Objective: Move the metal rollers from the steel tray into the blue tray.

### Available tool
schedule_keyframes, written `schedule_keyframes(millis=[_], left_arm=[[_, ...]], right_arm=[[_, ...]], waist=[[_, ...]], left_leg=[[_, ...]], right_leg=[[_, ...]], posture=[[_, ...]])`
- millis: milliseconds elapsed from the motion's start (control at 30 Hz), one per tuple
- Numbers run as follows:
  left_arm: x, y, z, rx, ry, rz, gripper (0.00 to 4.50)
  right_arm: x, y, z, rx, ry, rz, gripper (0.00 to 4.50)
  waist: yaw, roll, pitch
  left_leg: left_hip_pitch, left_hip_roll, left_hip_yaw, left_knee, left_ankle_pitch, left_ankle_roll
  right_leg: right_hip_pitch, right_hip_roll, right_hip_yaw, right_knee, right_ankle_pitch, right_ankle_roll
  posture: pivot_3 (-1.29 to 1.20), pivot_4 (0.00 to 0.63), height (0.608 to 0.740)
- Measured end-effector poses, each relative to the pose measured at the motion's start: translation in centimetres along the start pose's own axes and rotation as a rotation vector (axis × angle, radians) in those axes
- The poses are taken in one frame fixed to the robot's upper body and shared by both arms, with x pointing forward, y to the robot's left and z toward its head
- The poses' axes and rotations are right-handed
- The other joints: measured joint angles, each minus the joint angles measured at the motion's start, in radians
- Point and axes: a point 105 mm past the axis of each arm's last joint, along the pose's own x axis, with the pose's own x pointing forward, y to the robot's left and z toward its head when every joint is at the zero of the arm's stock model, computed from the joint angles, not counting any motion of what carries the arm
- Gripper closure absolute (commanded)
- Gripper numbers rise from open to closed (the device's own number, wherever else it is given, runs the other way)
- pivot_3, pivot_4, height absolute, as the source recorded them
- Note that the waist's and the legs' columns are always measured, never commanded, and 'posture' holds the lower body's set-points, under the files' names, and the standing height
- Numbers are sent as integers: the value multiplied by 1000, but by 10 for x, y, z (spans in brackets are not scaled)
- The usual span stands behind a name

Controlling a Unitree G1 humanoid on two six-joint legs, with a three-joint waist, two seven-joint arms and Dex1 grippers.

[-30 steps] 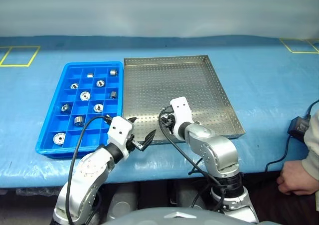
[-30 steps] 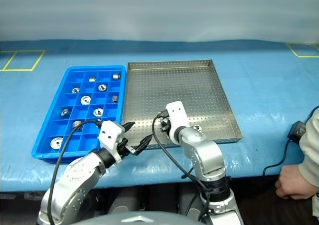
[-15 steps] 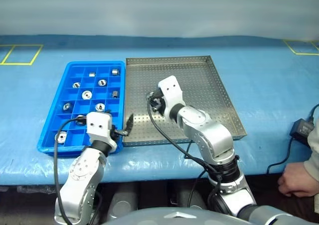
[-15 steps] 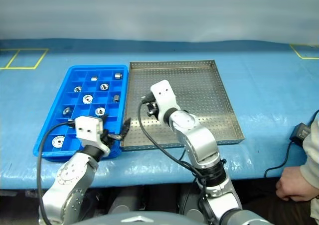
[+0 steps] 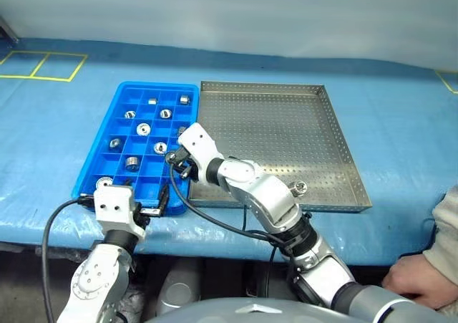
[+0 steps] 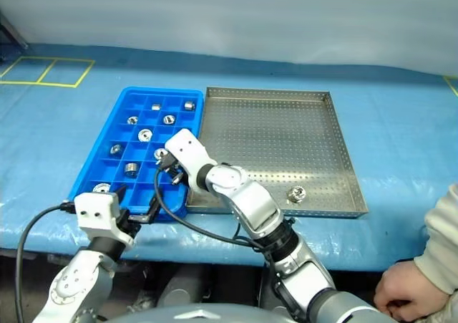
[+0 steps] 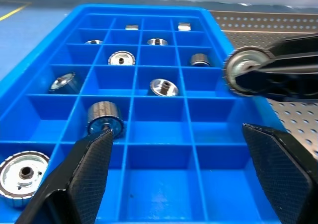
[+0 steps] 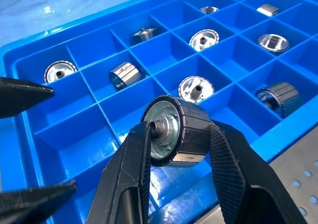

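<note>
Shiny steel, ribbed round its side and bored through the middle, the roller (image 8: 176, 129) is clamped between the two black fingers of the right gripper (image 8: 175, 149) and hangs over the near right part of the blue tray (image 5: 100, 155), just above the compartments by the wall that meets the steel tray (image 5: 343, 144). Several more rollers already lie one to a cell in the far and middle rows of the blue tray, and one (image 6: 295, 193) is left on the dotted floor of the steel tray, near its near rim. The left gripper (image 7: 184, 182) waits at the near edge of the blue tray with its fingers spread wide and nothing between them. The step in hand looks like the carry and drop: the roller has crossed from one tray to the other and wants only a cell. The near rows show free cells, so the next move calls for bringing the roller squarely over one of them, clear of the dividing walls, lowering a little and letting go, so that it does not catch a wall and roll into a filled cell.
</note>
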Motion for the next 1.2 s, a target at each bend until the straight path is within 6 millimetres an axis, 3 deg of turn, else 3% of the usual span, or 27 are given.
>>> schedule_keyframes(millis=[233,300,467,833,1033,1200], left_arm=[[4,-10,2,13,-3,-65,0],[6,-13,2,13,-4,-84,0],[14,-23,4,23,-11,-155,0],[31,-43,4,55,10,-319,0],[37,-55,-1,101,35,-417,0],[37,-68,-5,104,50,-484,0]], right_arm=[[-3,-8,-14,21,26,-35,512],[-8,-15,-15,36,25,-68,32],[-27,-32,-19,98,15,-185,32],[-107,-89,-59,257,92,-611,32],[-133,-97,-77,286,149,-719,32],[-137,-91,-95,335,207,-730,32]], waist=[[0,0,0],[-1,0,0],[-14,0,0],[-83,1,0],[-113,1,0],[-124,1,0]], left_leg=[[-1,0,0,0,0,0],[-1,0,0,0,0,0],[-1,0,0,0,0,0],[0,0,1,0,0,0],[0,0,2,0,0,0],[0,0,2,0,0,0]], right_leg=[[-1,0,0,0,0,0],[0,0,0,0,0,0],[-1,0,0,0,0,0],[-1,1,1,1,0,-1],[-1,0,3,1,0,0],[-1,1,4,1,0,0]], posture=[[335,150,740],[304,150,740],[238,150,740],[89,150,740],[52,150,740],[47,150,740]])
